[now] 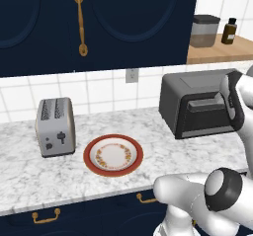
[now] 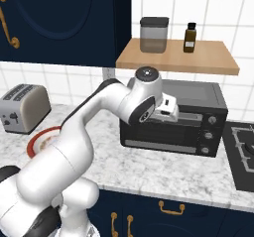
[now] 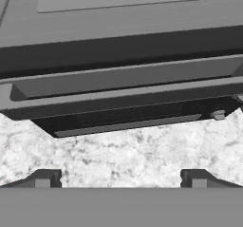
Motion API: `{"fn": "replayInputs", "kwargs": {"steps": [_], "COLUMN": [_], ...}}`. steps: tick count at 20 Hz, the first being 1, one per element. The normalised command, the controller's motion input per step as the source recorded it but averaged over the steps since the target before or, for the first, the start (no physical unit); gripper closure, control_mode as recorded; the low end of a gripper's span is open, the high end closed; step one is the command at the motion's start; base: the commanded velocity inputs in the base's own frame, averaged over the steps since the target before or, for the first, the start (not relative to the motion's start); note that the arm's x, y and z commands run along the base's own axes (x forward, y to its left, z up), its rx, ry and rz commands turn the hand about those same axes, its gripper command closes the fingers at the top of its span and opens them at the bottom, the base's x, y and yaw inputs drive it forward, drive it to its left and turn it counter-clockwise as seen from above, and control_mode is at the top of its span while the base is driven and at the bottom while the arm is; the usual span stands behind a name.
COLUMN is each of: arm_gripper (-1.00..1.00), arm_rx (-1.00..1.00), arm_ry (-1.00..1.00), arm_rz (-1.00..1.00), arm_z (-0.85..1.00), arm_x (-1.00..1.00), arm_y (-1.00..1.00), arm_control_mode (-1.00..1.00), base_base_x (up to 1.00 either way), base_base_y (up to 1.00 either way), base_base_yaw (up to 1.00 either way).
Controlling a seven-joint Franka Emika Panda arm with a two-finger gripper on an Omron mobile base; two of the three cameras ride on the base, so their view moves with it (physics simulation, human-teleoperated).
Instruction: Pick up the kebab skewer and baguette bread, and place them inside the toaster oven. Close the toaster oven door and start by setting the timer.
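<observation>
The gripper [image 3: 120, 178], jaws standing wide apart and holding nothing, is hovering just above and in front of the toaster oven door [image 3: 123, 86], looking down on its bar handle [image 3: 118, 81]. The toaster oven [image 2: 173, 117] is sitting shut, right of the plate [image 1: 113, 154]. Likely step: hooking the handle; next, opening the door.

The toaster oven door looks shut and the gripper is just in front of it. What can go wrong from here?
1. The open gripper hangs above the bar handle of the toaster oven door; coming down off line, a fingertip may strike the bar instead of straddling it.
2. The plate lies bare, with no skewer or bread on it, so check the food's place before setting the timer knobs.
</observation>
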Motion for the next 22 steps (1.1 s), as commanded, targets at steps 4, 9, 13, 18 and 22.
{"fn": "replayInputs", "kwargs": {"steps": [4, 9, 13, 18, 22], "arm_gripper": [-1.0, -1.0, -1.0, -1.0, -1.0], "arm_rx": [-0.17, -0.16, -0.11, -0.11, -0.11], "arm_ry": [0.0, 0.0, 0.0, -0.09, -0.02], "arm_rz": [0.07, 0.08, 0.12, 0.24, 0.17], "arm_z": [0.0, -0.01, -0.18, -0.31, -0.14], "arm_x": [-0.43, -0.34, -0.33, -0.25, -0.01], "arm_y": [-0.18, -0.18, -0.21, -0.32, -0.32], "arm_control_mode": [-1.0, -1.0, -1.0, -1.0, -1.0], "base_base_x": [0.0, 0.0, 0.0, 0.0, 0.0], "base_base_y": [0.0, 0.0, 0.0, 0.0, 0.0], "base_base_yaw": [0.0, 0.0, 0.0, 0.0, 0.0]}}
